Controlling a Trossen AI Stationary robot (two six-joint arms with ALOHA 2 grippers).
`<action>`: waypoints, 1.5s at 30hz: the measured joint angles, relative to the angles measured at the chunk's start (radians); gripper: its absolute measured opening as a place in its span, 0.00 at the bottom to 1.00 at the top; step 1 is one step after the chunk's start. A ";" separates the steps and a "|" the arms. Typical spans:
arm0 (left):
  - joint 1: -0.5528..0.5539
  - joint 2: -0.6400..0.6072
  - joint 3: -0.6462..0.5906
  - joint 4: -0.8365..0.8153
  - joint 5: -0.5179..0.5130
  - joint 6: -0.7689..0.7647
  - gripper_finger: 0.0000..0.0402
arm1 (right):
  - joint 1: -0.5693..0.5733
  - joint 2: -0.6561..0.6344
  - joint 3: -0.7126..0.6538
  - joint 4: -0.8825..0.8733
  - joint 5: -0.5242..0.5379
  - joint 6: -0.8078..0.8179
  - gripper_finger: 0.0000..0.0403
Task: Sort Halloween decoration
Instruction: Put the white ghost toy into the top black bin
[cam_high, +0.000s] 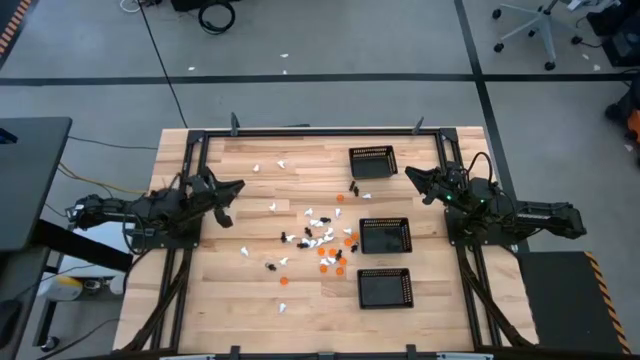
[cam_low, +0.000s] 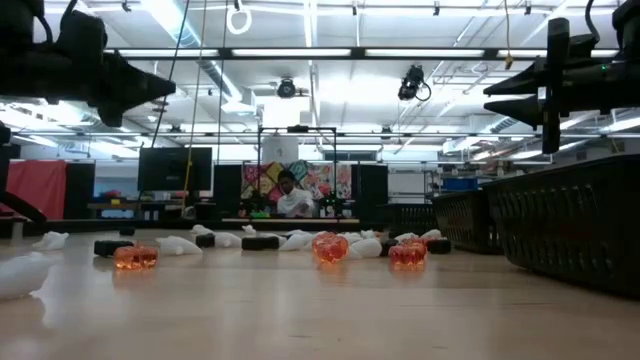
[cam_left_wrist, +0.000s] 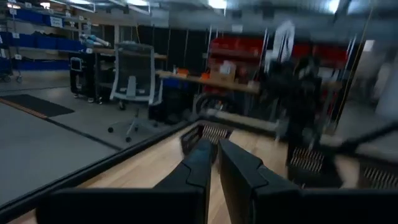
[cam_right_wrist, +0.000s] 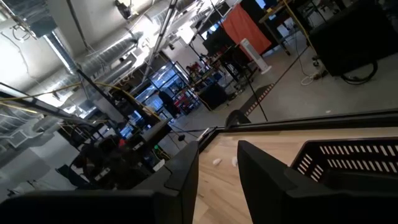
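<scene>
The Halloween decoration (cam_high: 320, 240) is many tiny white, orange and black figures scattered flat on the wooden table's middle; in the low view, orange ones (cam_low: 330, 247) and white ones (cam_low: 25, 275) lie on the boards. My left gripper (cam_high: 238, 187) hovers over the table's left part, pointing right, with its fingers (cam_left_wrist: 214, 158) shut and empty. My right gripper (cam_high: 410, 175) hovers at the right, between the far and middle trays, pointing left, its fingers (cam_right_wrist: 217, 165) apart and empty. Both grippers (cam_low: 170, 88) (cam_low: 490, 95) are well above the table.
Three black mesh trays stand in a column on the table's right half: far (cam_high: 372, 162), middle (cam_high: 385, 236), near (cam_high: 385, 287). A black frame (cam_high: 300, 131) runs round the table. A few stray figures (cam_high: 270, 165) lie toward the far left. A person (cam_low: 292, 197) sits far behind.
</scene>
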 joint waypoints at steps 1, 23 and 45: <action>0.000 0.000 0.000 0.032 0.000 -0.039 0.10 | 0.000 0.000 0.000 0.000 0.000 0.000 0.29; 0.000 0.000 0.000 0.267 0.000 -0.336 0.10 | 0.000 0.000 0.000 0.088 0.133 0.000 0.29; 0.001 -0.001 0.003 0.542 -0.083 -0.416 0.10 | 0.000 0.015 0.000 0.262 0.140 0.239 0.29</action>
